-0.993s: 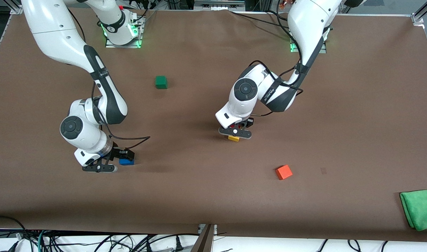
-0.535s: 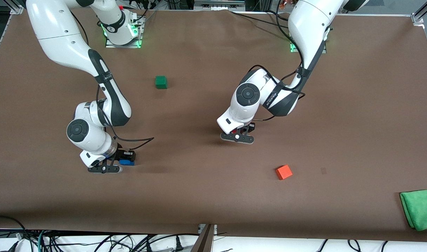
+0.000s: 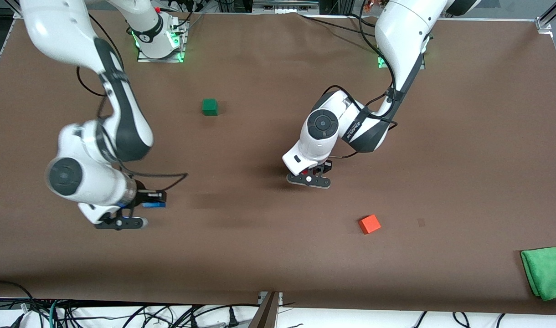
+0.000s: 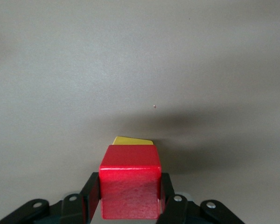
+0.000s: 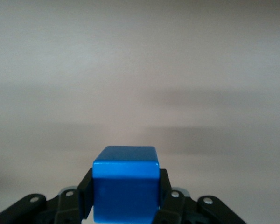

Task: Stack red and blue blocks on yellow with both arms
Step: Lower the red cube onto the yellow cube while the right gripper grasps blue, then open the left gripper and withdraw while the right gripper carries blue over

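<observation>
My left gripper (image 3: 312,173) is low over the middle of the table, shut on the deep red block (image 4: 129,186). The red block is directly over the yellow cube (image 4: 133,140), of which only a thin edge shows in the left wrist view. I cannot tell whether the two touch. The yellow cube is hidden in the front view. My right gripper (image 3: 151,203) is raised above the table toward the right arm's end, shut on the blue block (image 3: 152,204). The blue block (image 5: 126,186) sits squarely between the fingers in the right wrist view.
A green cube (image 3: 209,107) lies nearer the robot bases, between the arms. An orange-red cube (image 3: 369,224) lies nearer the front camera than my left gripper. A green cloth (image 3: 547,271) lies at the front corner of the left arm's end.
My right gripper has lifted the blue block off the table and swung toward the right arm's end. My left gripper has shifted slightly with the red block, now hiding the yellow cube.
</observation>
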Robot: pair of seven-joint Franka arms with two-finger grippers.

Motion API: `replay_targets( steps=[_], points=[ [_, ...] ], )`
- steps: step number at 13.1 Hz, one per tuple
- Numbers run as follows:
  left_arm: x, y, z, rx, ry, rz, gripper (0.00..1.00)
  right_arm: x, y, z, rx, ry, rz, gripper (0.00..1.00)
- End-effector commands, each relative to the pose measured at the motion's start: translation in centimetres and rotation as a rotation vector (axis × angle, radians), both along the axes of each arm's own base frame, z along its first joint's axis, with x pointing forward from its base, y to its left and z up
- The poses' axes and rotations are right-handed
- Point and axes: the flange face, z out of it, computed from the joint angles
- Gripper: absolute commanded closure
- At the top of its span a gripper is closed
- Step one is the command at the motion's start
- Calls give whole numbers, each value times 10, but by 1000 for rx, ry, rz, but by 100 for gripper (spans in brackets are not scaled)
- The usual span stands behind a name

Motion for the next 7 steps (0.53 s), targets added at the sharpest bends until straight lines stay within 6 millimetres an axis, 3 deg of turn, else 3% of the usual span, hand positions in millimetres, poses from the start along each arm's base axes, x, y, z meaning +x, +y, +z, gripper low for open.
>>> replay_targets(
  steps=[1,4,5,6,7],
  points=[
    [2,8,-20,40,16,-18,92,-15,21,62,12,17,-6,77],
    [3,11,-22,41,18,-13,91,-36,79,84,13,-15,-21,76],
    [4,11,-21,39,17,-6,70,-41,99,83,12,-22,-47,76],
    [3,11,-22,41,18,-13,1,-45,118,79,13,-31,-76,75],
    [4,10,-19,35,15,-2,0,-47,135,72,15,-38,-105,75]
  ],
)
